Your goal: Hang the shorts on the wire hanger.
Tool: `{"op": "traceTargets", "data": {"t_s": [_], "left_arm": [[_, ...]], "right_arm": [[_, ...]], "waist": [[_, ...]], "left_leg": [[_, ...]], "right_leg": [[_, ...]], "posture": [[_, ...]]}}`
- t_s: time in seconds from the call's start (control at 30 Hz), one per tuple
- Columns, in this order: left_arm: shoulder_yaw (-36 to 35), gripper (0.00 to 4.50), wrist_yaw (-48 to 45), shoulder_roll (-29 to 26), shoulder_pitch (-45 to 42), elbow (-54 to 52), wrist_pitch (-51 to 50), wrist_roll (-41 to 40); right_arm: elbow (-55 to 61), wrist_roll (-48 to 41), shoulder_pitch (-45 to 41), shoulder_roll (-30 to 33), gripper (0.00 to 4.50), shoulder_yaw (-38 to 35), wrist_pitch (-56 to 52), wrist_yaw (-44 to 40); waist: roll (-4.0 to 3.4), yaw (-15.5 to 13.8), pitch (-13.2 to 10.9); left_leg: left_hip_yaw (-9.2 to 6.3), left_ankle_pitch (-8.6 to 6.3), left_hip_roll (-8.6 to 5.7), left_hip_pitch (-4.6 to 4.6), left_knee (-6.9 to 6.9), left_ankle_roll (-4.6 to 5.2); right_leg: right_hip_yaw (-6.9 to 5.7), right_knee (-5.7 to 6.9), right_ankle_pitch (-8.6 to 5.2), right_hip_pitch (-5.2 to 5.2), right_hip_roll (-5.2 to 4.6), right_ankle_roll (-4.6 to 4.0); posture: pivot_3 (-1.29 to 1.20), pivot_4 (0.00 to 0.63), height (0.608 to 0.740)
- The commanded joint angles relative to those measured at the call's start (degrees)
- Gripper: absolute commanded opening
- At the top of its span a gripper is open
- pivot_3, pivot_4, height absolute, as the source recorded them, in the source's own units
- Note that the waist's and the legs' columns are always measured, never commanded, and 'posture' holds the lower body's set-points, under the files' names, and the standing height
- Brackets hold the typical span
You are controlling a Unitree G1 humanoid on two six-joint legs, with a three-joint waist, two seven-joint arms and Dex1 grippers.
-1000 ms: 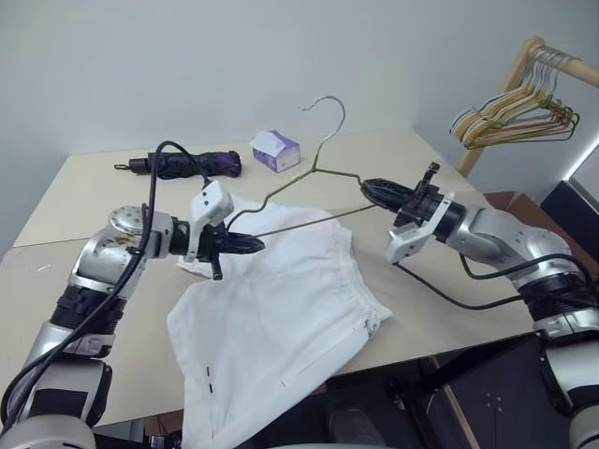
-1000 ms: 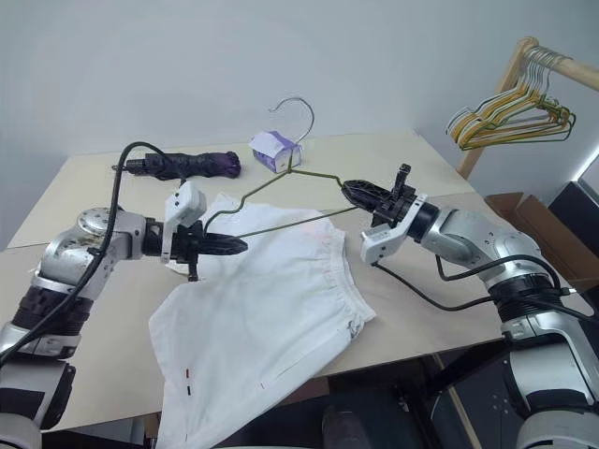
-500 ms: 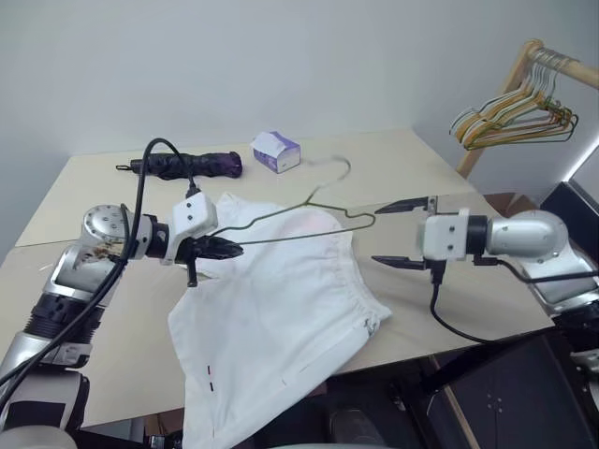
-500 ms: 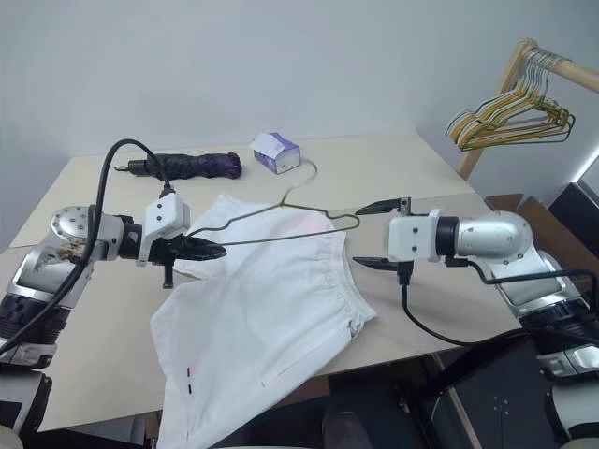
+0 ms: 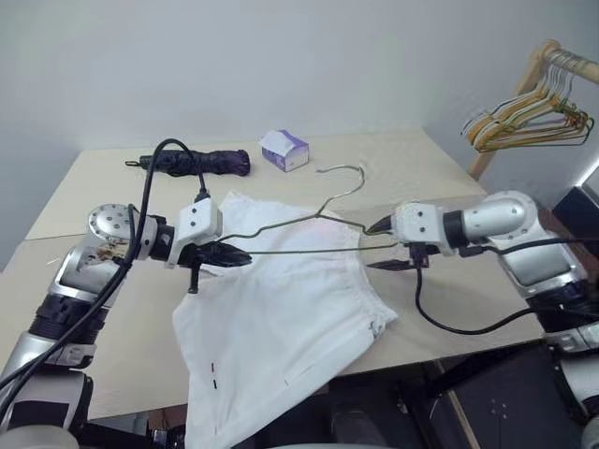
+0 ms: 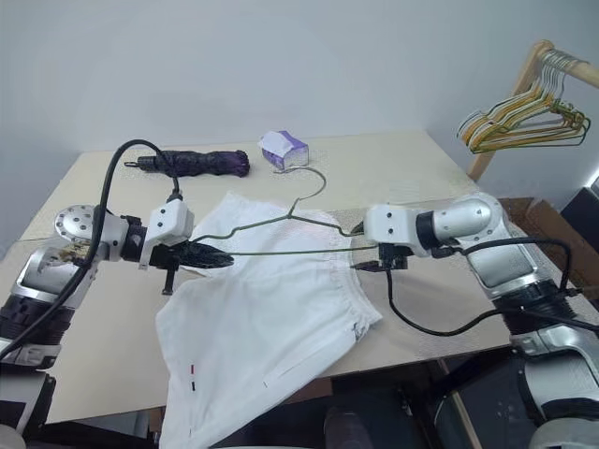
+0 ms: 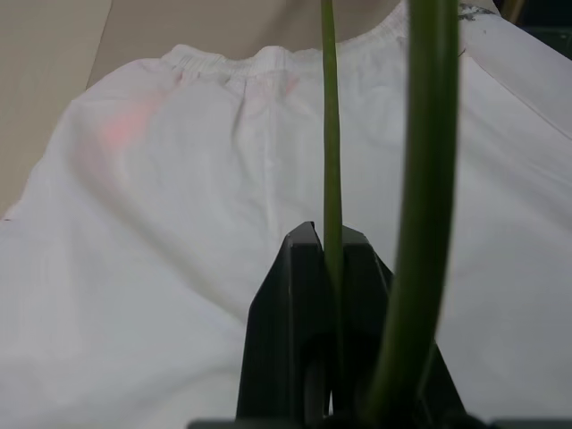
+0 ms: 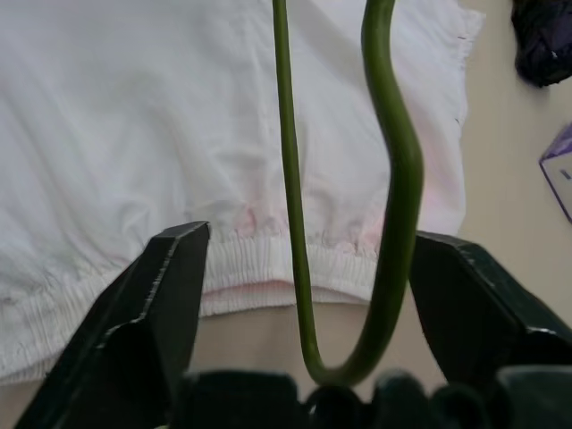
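The white shorts [image 5: 281, 318] lie spread on the table, with one leg hanging over the front edge. Just above them the wire hanger [image 5: 325, 211] is held nearly flat, its hook pointing toward the back of the table. My left gripper [image 5: 239, 258] is shut on the hanger's left corner, and the left wrist view shows the thin wire [image 7: 331, 134] pinched between its fingers. My right gripper [image 5: 382, 246] is open. Its fingers stand on either side of the hanger's right bend [image 8: 396, 152], apart from the wire, above the elastic waistband [image 8: 268, 264].
A folded dark umbrella [image 5: 201, 162] and a small purple-and-white box [image 5: 284, 150] lie at the back of the table [image 5: 449, 309]. A wooden rack with bunched yellow and green hangers [image 5: 529, 120] stands at the far right.
My right gripper let go of the hanger's right corner, opened wide, rolled, and now brackets that corner with its fingers less wide. The hanger tipped from raised to nearly flat. My left gripper's hold is unchanged.
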State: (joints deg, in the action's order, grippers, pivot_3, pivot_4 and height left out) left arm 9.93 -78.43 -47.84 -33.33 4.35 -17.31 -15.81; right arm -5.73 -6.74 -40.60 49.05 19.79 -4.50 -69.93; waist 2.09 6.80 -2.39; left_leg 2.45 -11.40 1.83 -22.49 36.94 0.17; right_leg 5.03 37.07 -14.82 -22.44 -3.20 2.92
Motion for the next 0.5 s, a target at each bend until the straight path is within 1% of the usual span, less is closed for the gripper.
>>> {"op": "traceTargets", "data": {"t_s": [0.03,0.27,0.43,0.5], "left_arm": [[-0.6,0.0,-0.4,0.2,-1.0,-1.3,1.0,0.2],[-0.1,0.0,-0.8,0.7,-0.9,-1.1,2.2,1.2],[-0.4,0.0,-1.2,1.0,-1.2,-0.7,2.5,1.0],[-1.2,0.54,-3.4,0.6,-0.8,-0.3,3.6,-0.3]], "right_arm": [[2.2,1.1,-2.6,-1.1,2.47,-1.2,-1.7,-1.0],[3.4,2.9,-2.7,-1.9,0.02,-1.1,-1.5,-3.4],[4.0,3.2,-1.8,-2.3,0.02,-1.8,-1.1,-4.1],[4.7,2.9,-0.9,-1.9,0.0,-2.2,-1.1,-4.3]], "waist": [[0.0,-0.1,0.0],[0.0,-0.8,0.0],[0.0,-1.1,0.0],[0.0,-1.2,0.0]], "left_leg": [[0.0,0.0,0.0,0.0,0.0,0.0],[0.01,0.0,-0.01,-0.04,0.01,0.0],[0.03,0.0,-0.01,-0.04,0.01,0.0],[0.03,0.0,-0.01,-0.04,0.01,0.0]], "right_leg": [[0.0,0.0,0.0,0.0,0.0,0.0],[-0.03,-0.01,0.0,-0.03,0.0,0.0],[-0.03,-0.01,0.0,-0.04,0.0,0.01],[-0.03,0.0,0.0,-0.04,0.01,0.0]], "posture": [[-0.05,0.0,0.74],[-0.05,0.0,0.74],[-0.06,0.0,0.74],[-0.06,0.0,0.74]]}}
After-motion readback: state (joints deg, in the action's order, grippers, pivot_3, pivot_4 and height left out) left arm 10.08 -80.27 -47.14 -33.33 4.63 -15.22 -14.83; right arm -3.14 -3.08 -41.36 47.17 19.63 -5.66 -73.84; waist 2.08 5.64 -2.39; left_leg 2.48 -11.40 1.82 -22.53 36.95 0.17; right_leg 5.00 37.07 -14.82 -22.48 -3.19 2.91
